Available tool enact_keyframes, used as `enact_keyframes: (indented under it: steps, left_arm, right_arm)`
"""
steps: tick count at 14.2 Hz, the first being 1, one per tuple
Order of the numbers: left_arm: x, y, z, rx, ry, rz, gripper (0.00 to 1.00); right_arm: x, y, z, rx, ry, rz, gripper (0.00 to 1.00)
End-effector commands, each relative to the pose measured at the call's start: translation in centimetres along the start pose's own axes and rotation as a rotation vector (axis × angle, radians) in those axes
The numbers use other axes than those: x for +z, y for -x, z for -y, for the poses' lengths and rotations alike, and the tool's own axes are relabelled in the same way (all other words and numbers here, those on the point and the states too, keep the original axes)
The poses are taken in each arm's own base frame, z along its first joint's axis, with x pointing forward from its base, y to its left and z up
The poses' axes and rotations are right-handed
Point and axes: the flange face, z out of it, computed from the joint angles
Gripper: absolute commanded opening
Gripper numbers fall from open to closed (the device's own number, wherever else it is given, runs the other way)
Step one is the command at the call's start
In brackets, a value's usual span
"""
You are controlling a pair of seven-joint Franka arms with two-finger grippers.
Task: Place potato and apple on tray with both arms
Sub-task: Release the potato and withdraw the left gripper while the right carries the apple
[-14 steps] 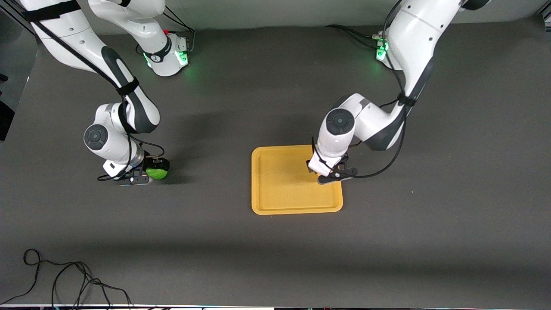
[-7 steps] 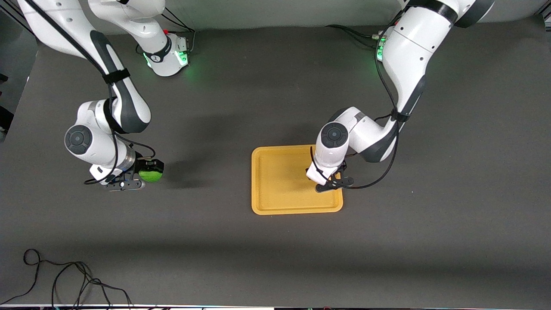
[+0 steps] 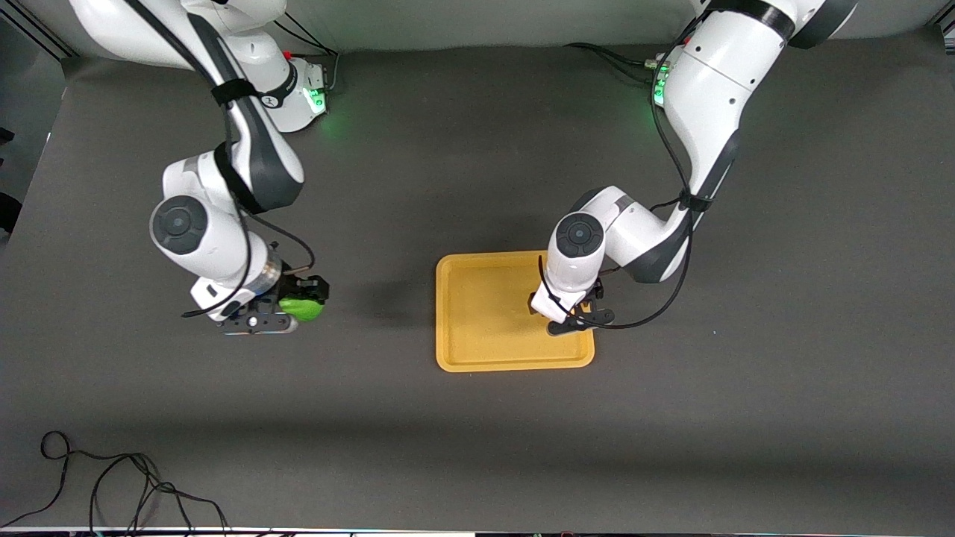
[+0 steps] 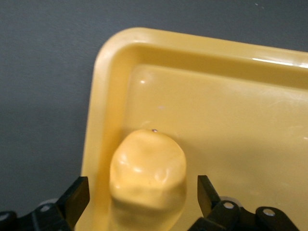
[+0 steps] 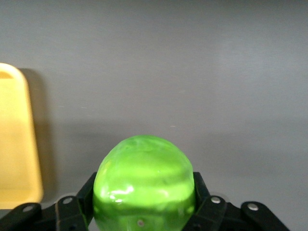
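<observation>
The orange-yellow tray lies mid-table. My left gripper is low over the tray's corner toward the left arm's end. In the left wrist view it is open, and the yellow-tan potato rests on the tray between the fingers, with a gap on each side. The wrist hides the potato in the front view. My right gripper is shut on the green apple and holds it above the bare table, toward the right arm's end from the tray. In the right wrist view the apple fills the gripper, with the tray's edge beside it.
A dark grey mat covers the table. A black cable lies looped at the near corner toward the right arm's end. The arm bases stand at the edge farthest from the front camera.
My right gripper has lifted the apple and carried it toward the tray. My left gripper has sunk a little over the tray and since held still.
</observation>
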Motion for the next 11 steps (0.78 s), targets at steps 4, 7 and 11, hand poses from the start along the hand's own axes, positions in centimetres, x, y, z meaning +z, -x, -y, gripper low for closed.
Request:
enact_keyframes:
  steps: [4, 7, 11]
  left_arm:
    - [-10.3, -5.8, 7.9, 0.032, -0.014, 0.039, 1.0]
    - [-15.4, -8.2, 14.3, 0.104, -0.025, 0.076, 1.0]
    - [-21.3, -9.9, 22.0, 0.171, -0.036, 0.088, 1.0]
  right_arm:
    - [-2.2, -1.8, 12.3, 0.075, -0.125, 0.003, 0.42]
    - [-0.4, -2.5, 18.0, 0.094, -0.141, -0.012, 0.42]
    - [5.3, -0.8, 26.6, 0.105, -0.139, -0.005, 0.42]
